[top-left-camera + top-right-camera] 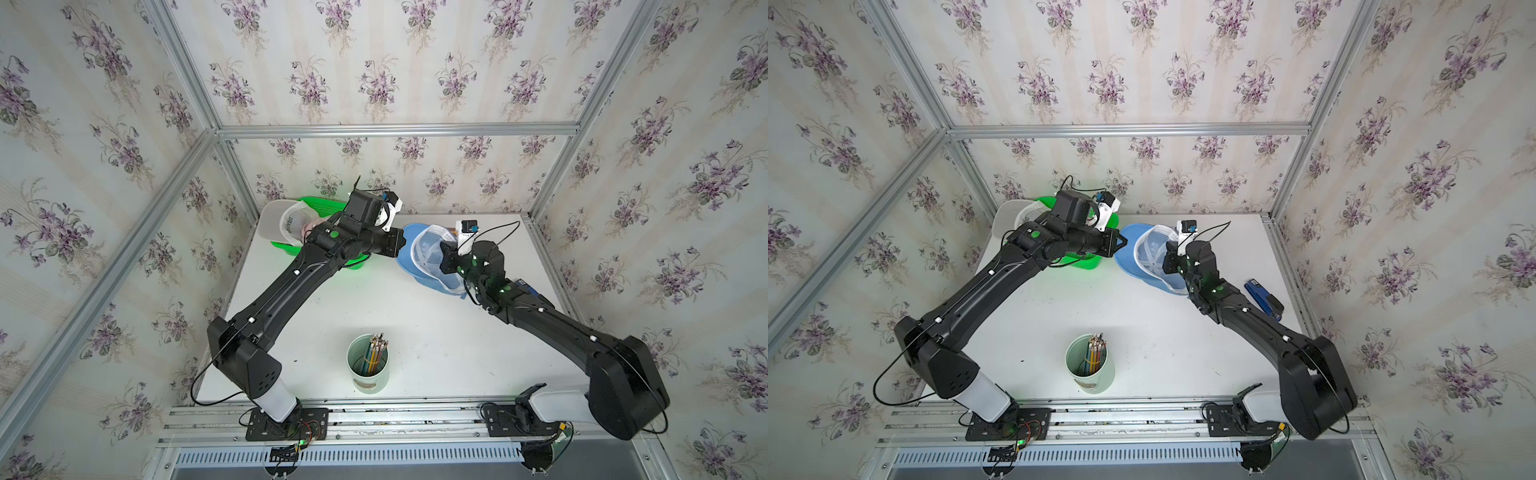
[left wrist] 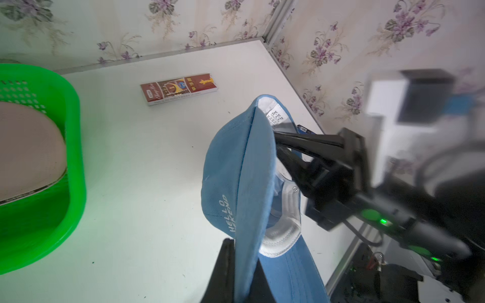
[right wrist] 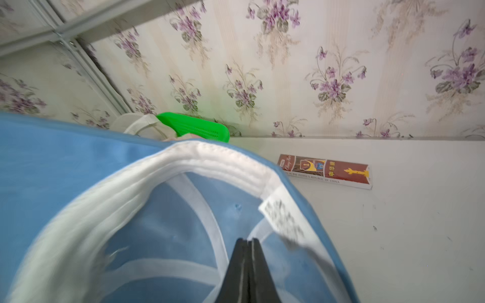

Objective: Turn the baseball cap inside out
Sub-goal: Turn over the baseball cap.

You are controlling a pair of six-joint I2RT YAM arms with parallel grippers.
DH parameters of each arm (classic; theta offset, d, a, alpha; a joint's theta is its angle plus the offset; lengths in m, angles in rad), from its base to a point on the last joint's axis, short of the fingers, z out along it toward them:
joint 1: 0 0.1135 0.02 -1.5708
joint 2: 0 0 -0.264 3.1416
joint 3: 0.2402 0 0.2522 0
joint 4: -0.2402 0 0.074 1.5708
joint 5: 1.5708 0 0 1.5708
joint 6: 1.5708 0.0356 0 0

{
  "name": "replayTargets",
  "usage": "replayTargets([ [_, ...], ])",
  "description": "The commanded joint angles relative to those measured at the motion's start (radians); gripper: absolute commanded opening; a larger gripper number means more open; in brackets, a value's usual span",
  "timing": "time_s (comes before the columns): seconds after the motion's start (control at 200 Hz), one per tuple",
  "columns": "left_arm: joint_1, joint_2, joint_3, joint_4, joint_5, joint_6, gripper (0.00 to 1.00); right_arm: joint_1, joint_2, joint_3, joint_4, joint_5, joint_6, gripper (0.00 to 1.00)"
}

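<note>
Violet-sprigged wallpaper walls (image 1: 415,62), aluminium frame rails (image 1: 395,129), white tabletop (image 1: 415,311), perhaps faintly scuffed.

Both top views look down from high at the front, over the whole white table (image 1: 415,316) toward the back wall (image 1: 415,174). The left wrist camera sits close beside the blue cap (image 2: 228,170); the right wrist camera looks into it from very near. These two share the red box (image 2: 179,88) and green basket (image 2: 76,157).
</note>
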State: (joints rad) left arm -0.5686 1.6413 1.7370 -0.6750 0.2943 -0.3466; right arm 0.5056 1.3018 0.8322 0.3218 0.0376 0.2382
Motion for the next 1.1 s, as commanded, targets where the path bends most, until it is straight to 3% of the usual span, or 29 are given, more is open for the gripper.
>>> replayTargets([
  [0.0,0.003,-0.001,0.009,0.038,-0.07,0.034,0.0,0.002,-0.054,-0.039,0.013,-0.042,0.004,0.06],
  [0.44,-0.021,-0.07,-0.017,0.044,0.057,0.071,0.0,0.003,0.2,0.067,0.013,-0.038,0.013,0.05],
  [0.495,-0.029,-0.072,-0.018,0.033,0.052,0.071,0.0,0.003,0.224,0.084,0.023,-0.039,0.014,0.08],
  [0.555,-0.031,-0.075,-0.026,0.03,0.029,0.063,0.0,0.003,0.226,0.092,0.033,-0.048,0.012,0.18],
  [0.744,-0.021,-0.015,-0.001,-0.004,-0.181,0.039,0.0,0.002,0.056,0.045,-0.005,-0.084,0.005,0.35],
  [0.884,-0.011,0.075,0.084,-0.072,-0.216,0.011,0.0,0.002,-0.103,-0.019,-0.01,-0.151,-0.014,0.45],
  [1.004,-0.011,0.11,0.112,-0.076,-0.232,-0.024,0.0,0.005,-0.15,-0.059,-0.001,-0.325,-0.074,0.49],
  [1.094,-0.01,0.139,0.158,-0.107,-0.238,-0.033,0.0,0.015,-0.172,-0.086,-0.013,-0.355,-0.126,0.51],
])
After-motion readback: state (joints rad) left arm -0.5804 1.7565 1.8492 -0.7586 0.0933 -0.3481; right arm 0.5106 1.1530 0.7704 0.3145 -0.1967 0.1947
